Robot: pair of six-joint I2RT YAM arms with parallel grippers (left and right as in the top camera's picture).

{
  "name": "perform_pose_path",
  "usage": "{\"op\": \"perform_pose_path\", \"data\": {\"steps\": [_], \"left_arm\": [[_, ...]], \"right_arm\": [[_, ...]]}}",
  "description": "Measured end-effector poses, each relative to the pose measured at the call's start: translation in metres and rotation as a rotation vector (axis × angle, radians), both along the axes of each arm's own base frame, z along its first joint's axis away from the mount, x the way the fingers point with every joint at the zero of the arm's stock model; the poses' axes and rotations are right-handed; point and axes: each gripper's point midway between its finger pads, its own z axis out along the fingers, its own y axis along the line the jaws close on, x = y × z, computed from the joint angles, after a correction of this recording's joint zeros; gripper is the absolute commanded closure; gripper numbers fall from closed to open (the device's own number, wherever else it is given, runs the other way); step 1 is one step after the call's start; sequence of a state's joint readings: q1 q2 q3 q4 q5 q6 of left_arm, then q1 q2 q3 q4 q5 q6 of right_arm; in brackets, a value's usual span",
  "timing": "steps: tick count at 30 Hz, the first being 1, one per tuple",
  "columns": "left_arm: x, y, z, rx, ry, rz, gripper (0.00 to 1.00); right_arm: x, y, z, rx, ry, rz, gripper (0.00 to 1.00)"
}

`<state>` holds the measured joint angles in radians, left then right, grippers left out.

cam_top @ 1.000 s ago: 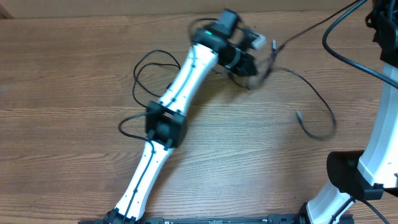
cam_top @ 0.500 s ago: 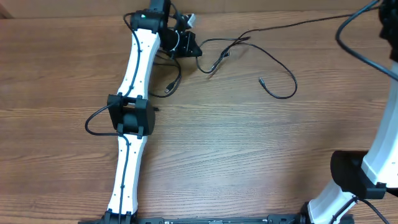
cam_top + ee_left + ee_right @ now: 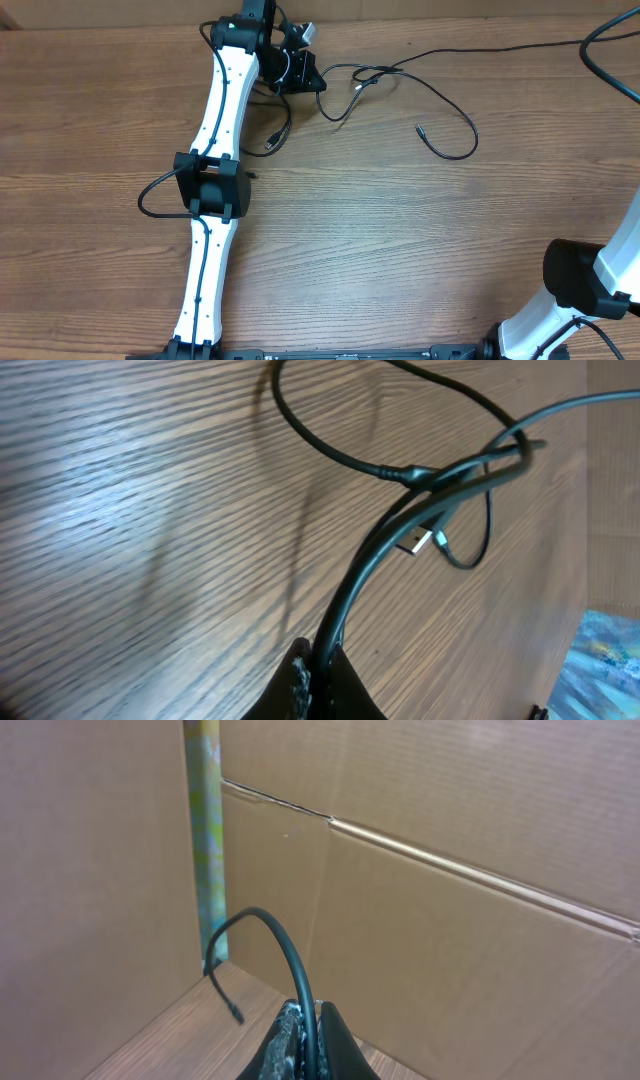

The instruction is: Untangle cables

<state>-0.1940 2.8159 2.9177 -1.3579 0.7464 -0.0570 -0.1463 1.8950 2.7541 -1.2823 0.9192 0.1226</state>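
The thin black cables lie across the far side of the table. They cross in a tangle. One strand runs right toward the table's corner. Another curls to a loose plug. A third end with a plug lies beside the left arm. My left gripper is shut on a cable that rises to the tangle with a silver plug. My right gripper is outside the overhead view. It is shut on a cable that arcs over to a dangling end.
The white left arm stretches from the near edge to the far left. The right arm's base stands at the near right, with its thicker wire at the far right. Cardboard walls stand behind the table.
My left arm has swung left, dragging the cables with it. The right arm has moved further out of the overhead view, and the strand to the right lies straighter.
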Motion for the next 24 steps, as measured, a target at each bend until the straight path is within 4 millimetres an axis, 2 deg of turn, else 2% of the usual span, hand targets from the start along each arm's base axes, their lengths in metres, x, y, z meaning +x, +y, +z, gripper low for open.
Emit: {"op": "perform_pose_path", "data": {"steps": [5,7,10,13,17,22,23,24], "left_arm": [[0.000,-0.013,0.016,-0.011,-0.049,-0.020,0.96],[0.000,-0.019,0.025,-0.018,-0.079,-0.029,0.96],[0.001,-0.025,0.042,-0.032,-0.124,-0.033,0.96],[0.001,-0.031,0.056,-0.043,-0.157,-0.033,0.96],[0.001,-0.034,0.065,-0.056,-0.156,-0.014,0.96],[0.001,-0.034,0.068,-0.065,-0.116,0.027,0.96],[0.001,-0.034,0.069,-0.067,-0.111,0.033,0.96],[0.001,-0.034,0.069,-0.069,-0.101,0.043,0.96]], "right_arm": [[0.008,-0.001,0.000,0.024,-0.021,0.051,0.96],[0.010,-0.009,0.001,0.038,-0.048,0.069,0.96],[0.013,-0.037,0.002,0.056,-0.090,0.068,0.96],[0.024,-0.069,-0.012,0.085,-0.096,0.069,0.96],[0.061,-0.106,-0.057,0.152,-0.056,0.109,0.96],[0.110,-0.143,-0.132,0.233,0.014,0.136,0.96],[0.122,-0.154,-0.155,0.253,0.030,0.141,0.96],[0.127,-0.158,-0.163,0.262,0.034,0.144,0.96]]}}
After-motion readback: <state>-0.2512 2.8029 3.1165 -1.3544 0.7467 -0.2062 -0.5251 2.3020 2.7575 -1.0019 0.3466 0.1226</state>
